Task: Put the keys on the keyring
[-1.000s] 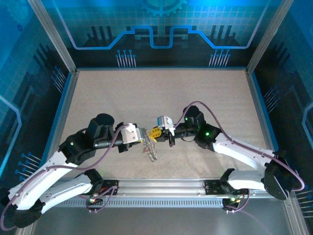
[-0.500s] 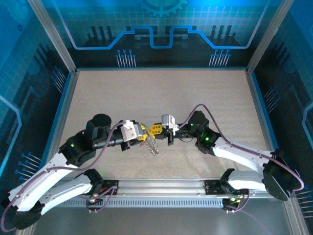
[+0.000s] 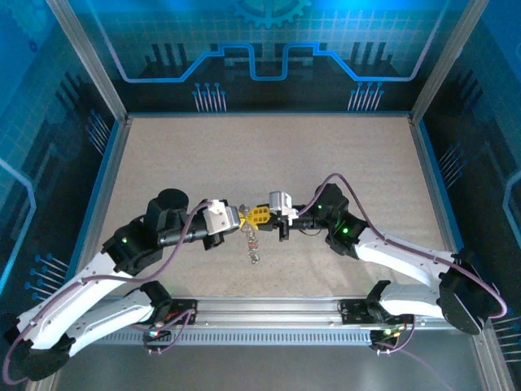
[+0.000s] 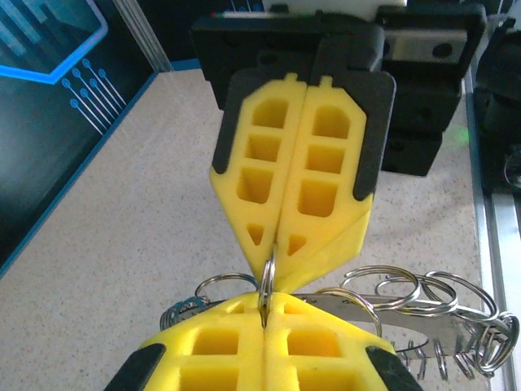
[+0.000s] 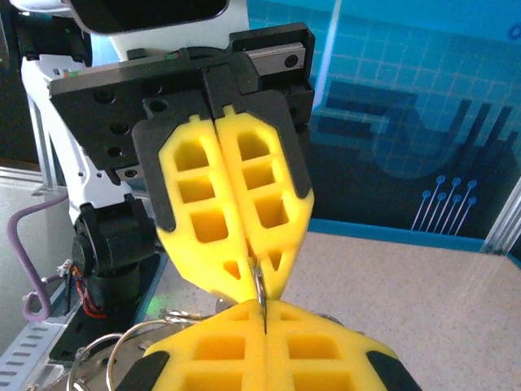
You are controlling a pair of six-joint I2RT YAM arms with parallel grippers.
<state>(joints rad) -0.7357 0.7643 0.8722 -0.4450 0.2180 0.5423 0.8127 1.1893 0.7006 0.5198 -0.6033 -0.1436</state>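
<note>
Since the yellow-fingered left gripper (image 4: 264, 308) and right gripper (image 5: 264, 316) both pinch shut on one thin silver metal keyring loop (image 4: 266, 277), its ring cluster (image 4: 423, 322) hanging below them, a misaligned pull may slip it free.

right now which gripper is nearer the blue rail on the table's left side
Left. The left gripper lies between the blue rail and the right gripper; they meet tip to tip on a split ring.

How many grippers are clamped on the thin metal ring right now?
2. The left gripper and the right gripper meet tip to tip in mid-scene, each with its jaws shut on the same thin metal ring, gripping it from opposite sides.
</note>
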